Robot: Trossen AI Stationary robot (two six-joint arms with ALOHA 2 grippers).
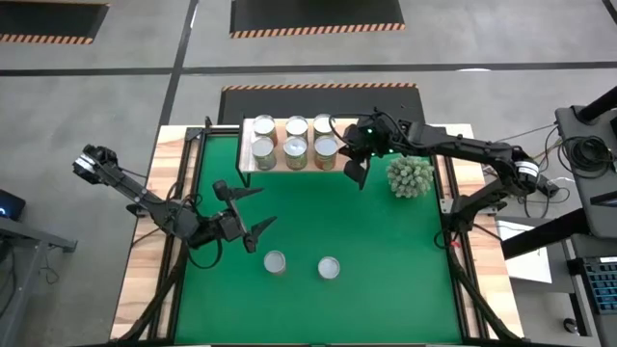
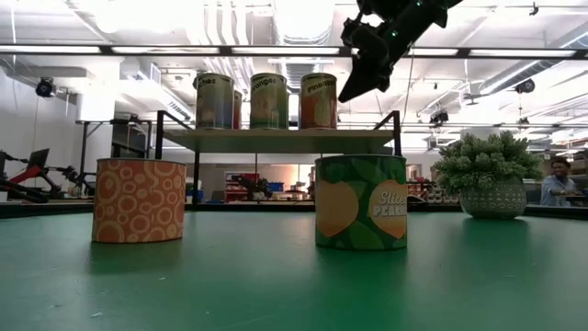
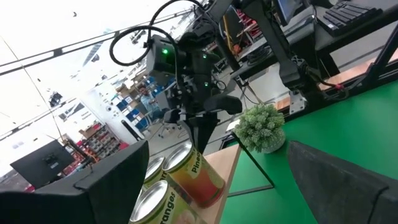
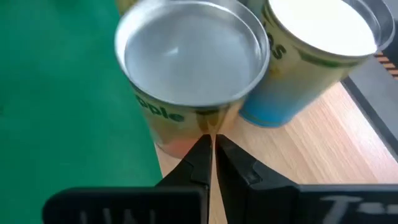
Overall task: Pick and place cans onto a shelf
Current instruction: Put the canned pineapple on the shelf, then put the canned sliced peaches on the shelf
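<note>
The right gripper (image 1: 354, 166) hangs over the shelf's (image 1: 253, 168) right end with its fingers (image 4: 202, 163) pinched nearly together, holding nothing. Just ahead of their tips stands a can (image 4: 193, 59), one of six cans (image 1: 295, 142) on the plank. The left gripper (image 1: 247, 212), spread wide and empty, hovers over the green mat (image 1: 386, 251); two more cans (image 1: 276, 262) stand just beside it.

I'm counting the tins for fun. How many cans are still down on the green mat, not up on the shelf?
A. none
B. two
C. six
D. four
B: the high view shows just two cans standing on the green mat, while six others sit on the shelf.
</note>
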